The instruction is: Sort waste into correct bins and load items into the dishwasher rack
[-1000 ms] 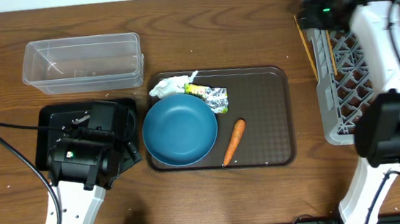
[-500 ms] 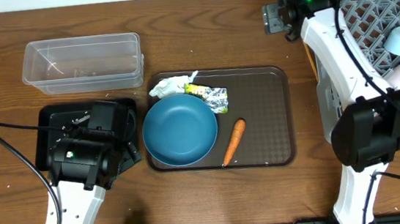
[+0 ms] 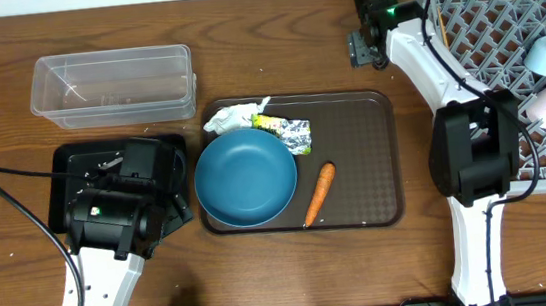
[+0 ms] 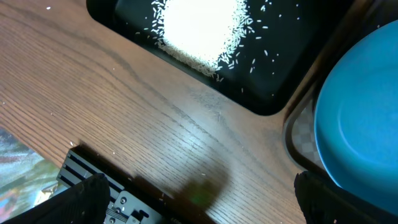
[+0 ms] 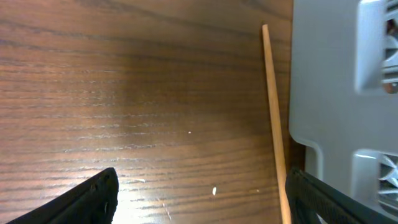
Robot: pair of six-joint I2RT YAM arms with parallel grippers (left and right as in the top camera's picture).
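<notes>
Tabletop (image 3: 274, 62): both arms' fingers (image 4: 81, 200) wide, empty.

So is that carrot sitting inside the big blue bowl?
No, the carrot lies on the dark brown serving tray, beside the dark-blue bowl rather than in it.

dark brown wood-grain table (image 3: 274, 62), evenly lit w/ slight sheen.

A brown wooden table (image 3: 272, 42) fills the view, and its wood shows thin dark lines. A dark brown tray (image 3: 360, 165) with round corners lies flat near the middle.
</notes>
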